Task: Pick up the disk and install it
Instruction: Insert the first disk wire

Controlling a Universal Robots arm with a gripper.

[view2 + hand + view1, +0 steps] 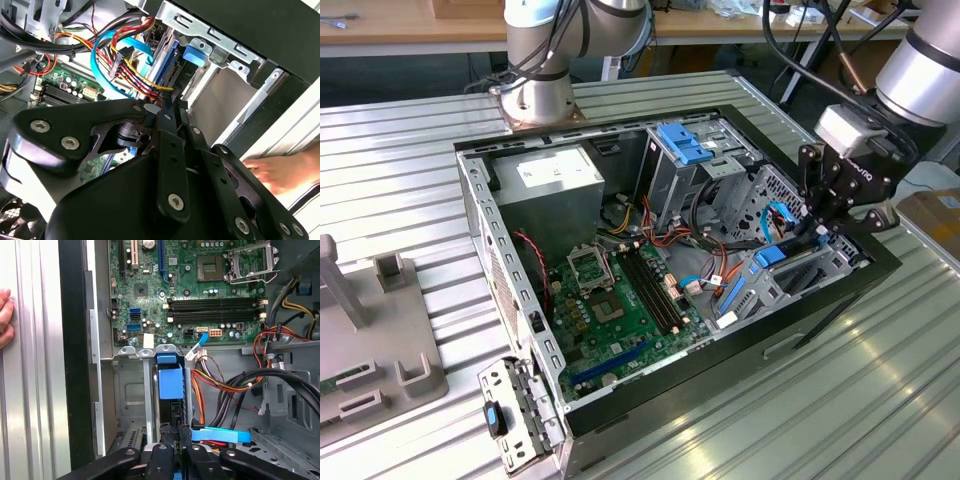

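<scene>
The disk stands on edge in the drive cage at the exterior view's right end of the open computer case. In the first wrist view its bright blue end tab fills the slot between the grey cage rails. My gripper hangs right over that cage. In both wrist views the black fingers close in on the disk's thin dark edge, with the gripper shut on it.
A person's hand rests on the ribbed table beside the case wall. Bundled wires and a blue cable crowd the cage. The motherboard, power supply, a light-blue latch plate and another arm's base lie further off.
</scene>
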